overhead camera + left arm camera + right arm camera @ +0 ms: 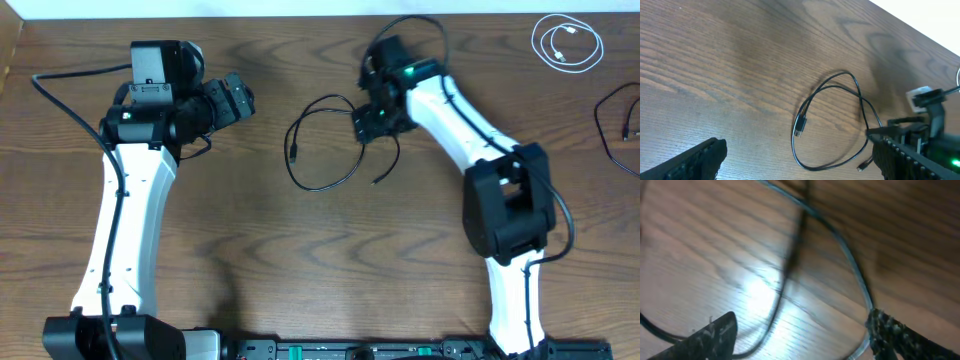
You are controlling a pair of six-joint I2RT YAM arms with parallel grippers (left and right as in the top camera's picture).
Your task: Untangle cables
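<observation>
Three thin cables lie on the wood-grain desk: a slack black loop mid-desk, a white coil in the far right corner, and a second black cable by the right edge. The right gripper sits low over the black loop with its jaws apart around two crossing strands, while the left gripper, nearer the left edge, has its jaws spread and empty. Closing now could pinch both limp strands together and tighten the crossing.

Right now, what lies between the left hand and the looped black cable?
Only bare wooden table. The overhead view shows nothing else between the left hand and the looped black cable.
</observation>
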